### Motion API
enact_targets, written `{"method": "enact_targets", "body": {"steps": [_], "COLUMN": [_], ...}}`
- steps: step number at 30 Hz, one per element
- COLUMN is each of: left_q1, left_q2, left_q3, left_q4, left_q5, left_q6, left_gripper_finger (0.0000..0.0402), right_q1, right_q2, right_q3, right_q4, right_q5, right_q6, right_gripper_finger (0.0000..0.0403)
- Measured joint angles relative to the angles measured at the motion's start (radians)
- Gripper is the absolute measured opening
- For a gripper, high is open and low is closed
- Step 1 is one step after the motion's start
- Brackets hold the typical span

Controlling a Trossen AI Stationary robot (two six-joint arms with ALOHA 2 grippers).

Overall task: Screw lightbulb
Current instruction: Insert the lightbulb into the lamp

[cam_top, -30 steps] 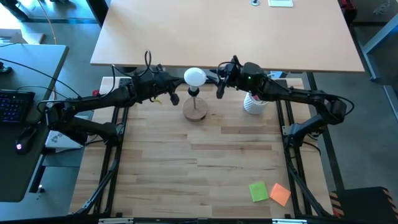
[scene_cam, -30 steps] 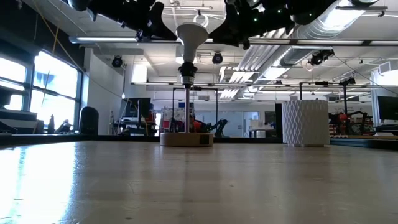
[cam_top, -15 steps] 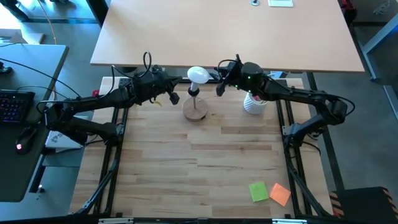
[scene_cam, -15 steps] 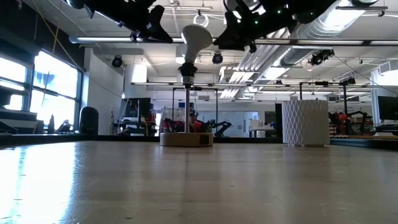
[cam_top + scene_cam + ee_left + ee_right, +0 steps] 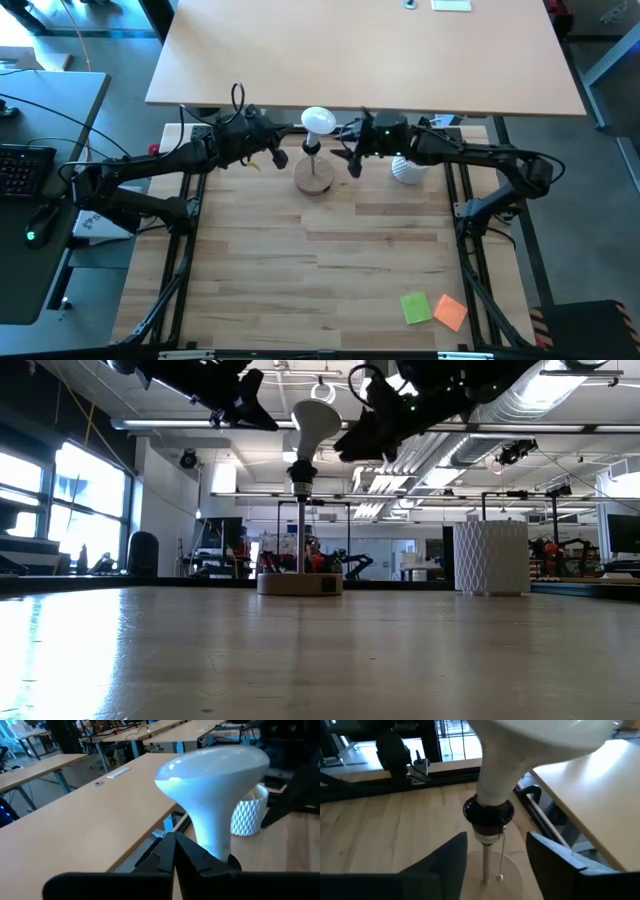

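The white lightbulb (image 5: 318,121) stands with its narrow end in the black socket (image 5: 488,812) atop the lamp's thin post, and its head leans slightly toward the table's right. The post rises from a round wooden base (image 5: 313,176) near the table's far edge. My left gripper (image 5: 279,157) hangs shut just left of the bulb's head (image 5: 215,780), apart from it. My right gripper (image 5: 346,152) is open on the bulb's right, tipped downward. Its two fingers (image 5: 445,865) stand at socket height, short of the socket and touching nothing.
A white ribbed cup (image 5: 407,170) stands right of the lamp, under my right arm. A thin pull chain (image 5: 502,852) hangs from the socket. Green (image 5: 415,307) and orange (image 5: 451,312) sticky notes lie near the front right corner. A pale desk (image 5: 360,50) sits beyond the far edge.
My right gripper has come down from beside the bulb's head to socket height, has tipped downward and has moved a little toward the lamp. The bulb's head, upright a second ago, now leans slightly toward the table's right.
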Motion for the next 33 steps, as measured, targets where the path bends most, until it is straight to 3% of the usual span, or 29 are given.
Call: {"method": "enact_targets", "body": {"steps": [6, 12, 18, 22, 28, 33], "left_q1": [-0.041, -0.066, -0.067, -0.066, -0.066, -0.066], "left_q2": [-0.002, -0.002, 0.005, 0.006, 0.006, 0.006], "left_q3": [0.000, -0.026, -0.121, -0.186, -0.227, -0.249], "left_q4": [-0.053, -0.073, 0.068, 0.177, 0.245, 0.272], "left_q5": [-0.041, -0.085, -0.065, -0.052, -0.024, -0.021], "left_q6": [0.001, 0.000, -0.034, -0.039, -0.043, -0.043], "left_gripper_finger": [0.0000, 0.0000, 0.0000, 0.0000, 0.0000, 0.0000], "right_q1": [-0.007, 0.004, 0.001, 0.002, 0.002, 0.000], "right_q2": [0.121, 0.209, 0.231, 0.232, 0.233, 0.233], "right_q3": [0.000, 0.000, 0.000, 0.008, 0.034, 0.043], "right_q4": [0.227, 0.452, 0.539, 0.540, 0.540, 0.530], "right_q5": [-0.003, -0.019, -0.047, -0.050, -0.066, -0.080], "right_q6": [0.043, 0.084, 0.092, 0.091, 0.083, 0.077], "right_gripper_finger": [0.0265, 0.0268, 0.0267, 0.0241, 0.0147, 0.0145]}}
